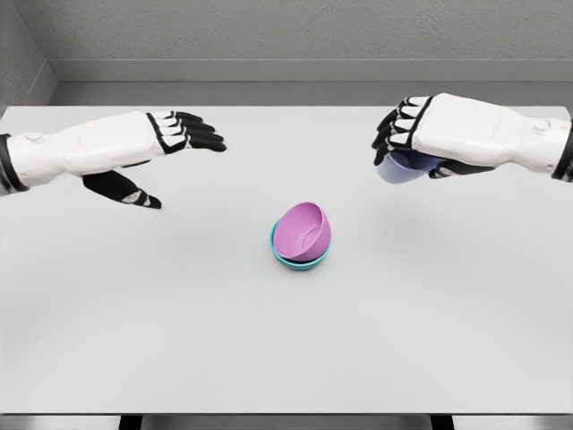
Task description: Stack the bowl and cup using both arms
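Nearest, at the middle of the white table, a pink bowl sits tilted inside a teal bowl, its opening facing the camera. Farther back on the left, the left hand hovers above the table with fingers extended and thumb spread, holding nothing. On the right, the right hand curls its fingers over a pale blue cup, held above the table.

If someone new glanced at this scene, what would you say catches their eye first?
Probably the pink bowl, tilted inside a teal bowl at the middle of the white table. Next, the right hand at upper right gripping a blue cup, while the left hand hovers open opposite.
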Available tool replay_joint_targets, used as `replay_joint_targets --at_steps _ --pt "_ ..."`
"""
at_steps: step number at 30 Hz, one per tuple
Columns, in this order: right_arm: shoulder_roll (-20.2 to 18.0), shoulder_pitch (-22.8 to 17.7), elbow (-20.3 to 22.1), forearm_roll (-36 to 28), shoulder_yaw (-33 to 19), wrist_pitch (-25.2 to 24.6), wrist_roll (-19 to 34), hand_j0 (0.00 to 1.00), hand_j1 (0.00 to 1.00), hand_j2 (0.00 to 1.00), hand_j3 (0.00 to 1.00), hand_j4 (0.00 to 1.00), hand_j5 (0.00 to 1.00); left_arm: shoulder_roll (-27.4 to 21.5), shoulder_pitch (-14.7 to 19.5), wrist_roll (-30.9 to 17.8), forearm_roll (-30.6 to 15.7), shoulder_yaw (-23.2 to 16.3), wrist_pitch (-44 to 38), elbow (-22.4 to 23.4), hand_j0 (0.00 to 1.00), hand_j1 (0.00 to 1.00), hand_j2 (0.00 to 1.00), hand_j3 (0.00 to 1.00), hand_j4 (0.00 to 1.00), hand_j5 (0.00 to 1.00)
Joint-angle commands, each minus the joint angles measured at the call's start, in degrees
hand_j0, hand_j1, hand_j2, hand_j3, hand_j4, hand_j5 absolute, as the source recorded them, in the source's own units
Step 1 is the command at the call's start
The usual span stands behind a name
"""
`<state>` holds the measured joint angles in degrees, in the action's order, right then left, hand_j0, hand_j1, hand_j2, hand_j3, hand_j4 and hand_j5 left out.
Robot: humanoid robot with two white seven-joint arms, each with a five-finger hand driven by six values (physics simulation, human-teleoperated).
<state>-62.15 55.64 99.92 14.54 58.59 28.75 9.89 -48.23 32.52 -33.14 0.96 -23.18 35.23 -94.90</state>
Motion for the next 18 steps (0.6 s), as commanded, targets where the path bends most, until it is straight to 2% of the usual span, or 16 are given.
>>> replay_joint_targets --at_steps 1,3,4,6,8,10,12,15,17,18 --pt "0.98 0.09 0.01 -0.3 -0.05 -0.1 -0.04 0.61 0.61 0.61 0.61 0.61 0.61 -1.16 -0.26 6.77 -1.67 5.69 -0.23 1.91 1.0 1.0 1.0 1.0 1.0 1.0" --pt "1.06 0.18 0.01 -0.3 -0.05 -0.1 -0.04 0.61 0.61 0.61 0.61 0.61 0.61 -1.16 -2.81 8.35 -1.58 9.2 -0.23 2.88 1.0 1.0 1.0 1.0 1.0 1.0" --pt "1.15 0.26 0.1 -0.3 -0.05 -0.1 -0.04 0.61 0.61 0.61 0.61 0.61 0.61 -1.16 -5.44 8.35 -0.97 10.52 -0.23 3.4 1.0 1.0 1.0 1.0 1.0 1.0" --pt "1.41 0.35 0.1 -0.3 -0.05 -0.1 -0.04 0.61 0.61 0.61 0.61 0.61 0.61 -0.81 -9.48 8.35 -0.97 11.14 -0.23 5.25 1.0 1.0 1.0 1.0 1.0 1.0" --pt "1.77 0.44 0.1 -0.3 -0.05 -0.1 -0.04 0.61 0.61 0.61 0.61 0.61 0.61 0.77 -11.25 8.27 0.79 10.97 -0.23 6.57 1.0 1.0 1.0 1.0 1.0 1.0" --pt "2.12 0.44 0.1 -0.3 -0.05 -0.1 -0.04 0.61 0.61 0.61 0.61 0.61 0.61 5.6 -11.6 7.91 1.14 11.14 -0.23 8.67 1.0 1.0 1.0 1.0 1.0 1.0" --pt "2.38 0.44 0.1 -0.3 -0.05 -0.1 -0.04 0.61 0.61 0.61 0.61 0.61 0.61 6.75 -12.74 7.91 1.06 11.49 -0.23 12.89 1.0 1.0 1.0 1.0 1.0 1.0" --pt "3.08 0.44 0.1 -0.3 -0.05 -0.1 -0.04 0.61 0.61 0.61 0.61 0.61 0.61 9.74 -14.94 7.91 1.14 14.57 -0.23 12.98 1.0 1.0 1.0 1.0 1.0 1.0" --pt "3.17 0.44 0.1 -0.3 0.04 -0.1 -0.04 0.61 0.61 0.61 0.61 0.61 0.61 12.63 -15.21 7.91 1.58 15.45 -0.23 12.98 1.0 1.0 1.0 1.0 1.0 1.0" --pt "3.52 0.44 0.1 -0.3 0.04 -0.1 -0.04 0.61 0.61 0.61 0.61 0.61 0.61 13.51 -15.21 7.91 3.51 16.15 -0.23 13.07 1.0 1.0 1.0 1.0 1.0 1.0"
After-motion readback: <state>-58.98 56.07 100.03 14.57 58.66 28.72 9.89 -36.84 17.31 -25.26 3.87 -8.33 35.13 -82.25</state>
